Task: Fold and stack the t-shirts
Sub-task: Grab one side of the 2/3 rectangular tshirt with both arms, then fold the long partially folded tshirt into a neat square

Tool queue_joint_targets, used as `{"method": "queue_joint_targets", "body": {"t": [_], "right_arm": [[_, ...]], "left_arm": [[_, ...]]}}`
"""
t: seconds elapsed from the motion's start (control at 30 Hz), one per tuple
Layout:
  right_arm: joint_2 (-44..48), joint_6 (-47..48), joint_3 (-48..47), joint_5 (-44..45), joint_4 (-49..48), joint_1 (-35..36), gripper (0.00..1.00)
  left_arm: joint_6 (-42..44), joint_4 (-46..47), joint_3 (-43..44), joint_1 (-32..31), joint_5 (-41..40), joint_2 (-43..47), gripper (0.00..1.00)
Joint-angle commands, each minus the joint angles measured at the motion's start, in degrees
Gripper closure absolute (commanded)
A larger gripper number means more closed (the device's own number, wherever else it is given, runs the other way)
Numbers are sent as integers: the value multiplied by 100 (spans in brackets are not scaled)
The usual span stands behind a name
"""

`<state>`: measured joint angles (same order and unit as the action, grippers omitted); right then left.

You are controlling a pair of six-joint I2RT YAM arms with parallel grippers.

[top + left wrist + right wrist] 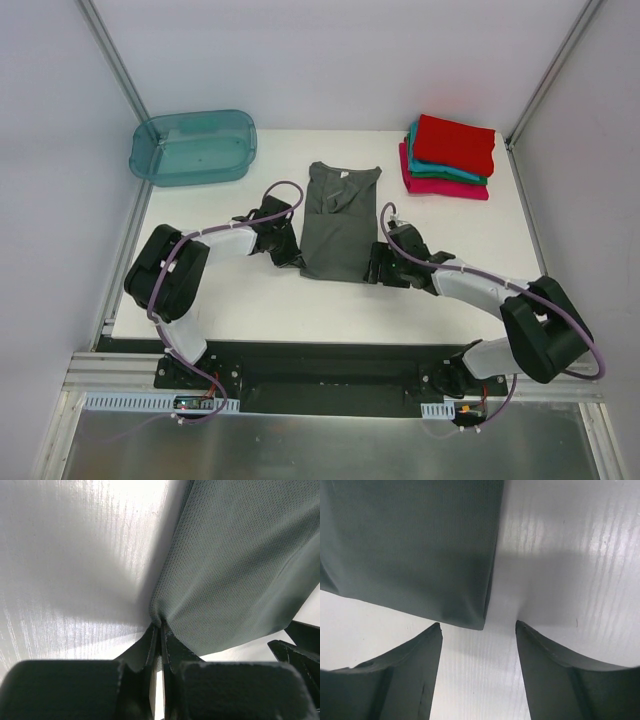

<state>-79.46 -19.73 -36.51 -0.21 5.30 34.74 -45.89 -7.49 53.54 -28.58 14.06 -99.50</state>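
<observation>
A dark grey t-shirt lies in the middle of the table, folded into a long strip with its neck at the far end. My left gripper is at its near left corner, shut on a pinch of the grey cloth; the fingertips meet on the hem. My right gripper stands open at the near right corner. In the right wrist view that corner lies just ahead of the open gripper, not between the fingers. Red, teal and pink folded t-shirts are stacked at the far right.
A translucent teal tub stands at the far left corner of the white table. Walls close in the table on both sides and at the back. A black base rail runs along the near edge.
</observation>
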Motion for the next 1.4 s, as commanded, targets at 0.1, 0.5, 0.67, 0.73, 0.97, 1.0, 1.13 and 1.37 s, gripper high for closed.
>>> {"method": "queue_joint_targets", "body": {"t": [0.1,0.5,0.67,0.73,0.97,1.0,1.13,1.37], "right_arm": [[-341,-356,-119,-226,-416,6,45],[-80,-497,153,-576,-660,76,99],[807,-576,504,-1297,-382,199,99],[1238,-655,619,-1507,-5,287,99],[2776,-787,611,-2606,1664,832,99],[2970,-770,549,-2729,1954,885,99],[3656,-927,189,-3230,2791,1008,99],[4386,-1560,48,-3767,2862,1131,99]], "left_arm": [[36,-341,-125,-69,-326,36,100],[71,-350,-326,-130,-264,369,100],[2,-534,-923,-560,-456,1300,100],[-113,-780,-1099,-771,-545,1748,100],[-350,-1886,-1627,-1009,-396,3716,100],[-368,-2036,-1679,-1027,-344,4058,100],[-553,-2678,-1742,-1115,-107,5096,100],[-746,-3391,-1294,-1176,52,5854,100]]}}
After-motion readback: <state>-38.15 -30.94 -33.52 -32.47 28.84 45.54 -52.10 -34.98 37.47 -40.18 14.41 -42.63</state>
